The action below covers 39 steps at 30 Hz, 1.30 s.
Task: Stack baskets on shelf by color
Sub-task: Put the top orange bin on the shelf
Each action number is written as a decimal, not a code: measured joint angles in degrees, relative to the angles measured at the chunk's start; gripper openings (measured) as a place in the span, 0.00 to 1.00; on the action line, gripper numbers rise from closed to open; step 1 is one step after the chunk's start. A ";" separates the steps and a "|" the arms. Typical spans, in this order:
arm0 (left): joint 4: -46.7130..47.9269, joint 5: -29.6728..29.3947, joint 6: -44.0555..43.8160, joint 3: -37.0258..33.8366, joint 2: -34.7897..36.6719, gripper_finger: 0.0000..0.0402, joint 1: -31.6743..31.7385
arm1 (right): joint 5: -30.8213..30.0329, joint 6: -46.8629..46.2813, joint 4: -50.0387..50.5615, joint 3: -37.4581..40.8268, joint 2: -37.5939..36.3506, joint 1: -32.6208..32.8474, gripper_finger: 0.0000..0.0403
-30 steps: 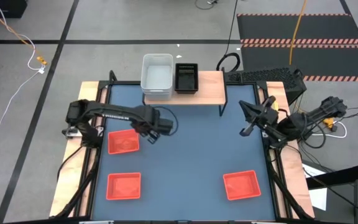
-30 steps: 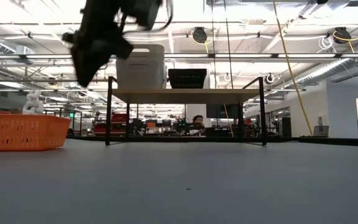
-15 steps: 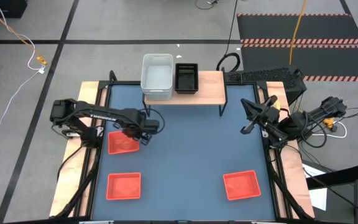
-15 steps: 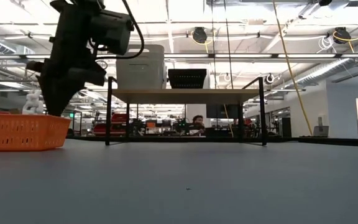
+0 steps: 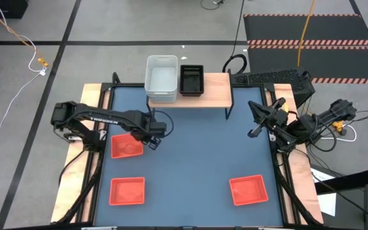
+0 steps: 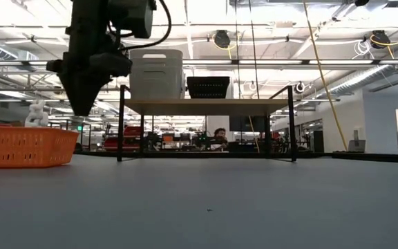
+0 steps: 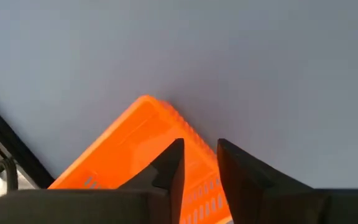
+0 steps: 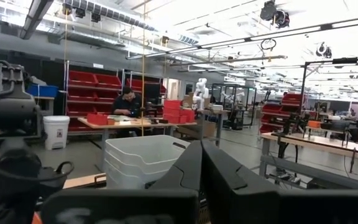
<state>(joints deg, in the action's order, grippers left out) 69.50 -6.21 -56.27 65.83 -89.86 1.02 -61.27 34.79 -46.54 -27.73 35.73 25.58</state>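
My left gripper [image 5: 149,138] hangs over the right rim of the far-left red basket [image 5: 126,145], pointing down. It is open by a narrow gap [image 7: 199,163] and stands above the basket [image 6: 23,146], touching nothing. Two more red baskets [image 5: 127,190] [image 5: 247,190] rest on the table near its front edge. The shelf [image 5: 213,89] stands at the far edge and bears stacked white baskets [image 5: 161,78] with black baskets [image 5: 191,80] beside them. My right gripper [image 5: 254,119] waits raised at the table's right, shut [image 8: 201,158] and holding nothing.
The shelf's right part [image 5: 216,82] has no basket on it. The blue table top [image 5: 197,153] between the red baskets has open room. The shelf's thin black legs [image 6: 120,124] [image 6: 292,124] stand on the table.
My left gripper has gone down. It was higher, and now hangs over the right rim of the far-left red basket. The baskets have not moved.
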 joint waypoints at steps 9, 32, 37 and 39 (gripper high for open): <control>-0.79 1.20 -4.79 -4.70 -0.50 0.61 -1.89 | 0.02 -0.46 0.02 0.00 0.00 0.00 0.00; -39.60 25.60 4.75 -10.28 -0.39 0.05 -6.51 | 11.92 -1.09 -0.35 -0.02 1.10 -0.02 0.00; -61.94 30.35 10.66 -10.26 -0.39 0.02 -11.27 | 11.80 -1.89 -0.01 -0.02 1.11 0.00 0.00; -68.51 29.37 15.48 -10.26 -0.50 0.02 -12.58 | 11.78 -3.34 0.23 -0.02 1.11 0.00 0.00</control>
<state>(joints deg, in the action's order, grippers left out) 0.99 23.15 -40.79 55.57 -90.36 -11.56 -49.50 31.44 -46.31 -27.75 36.84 25.58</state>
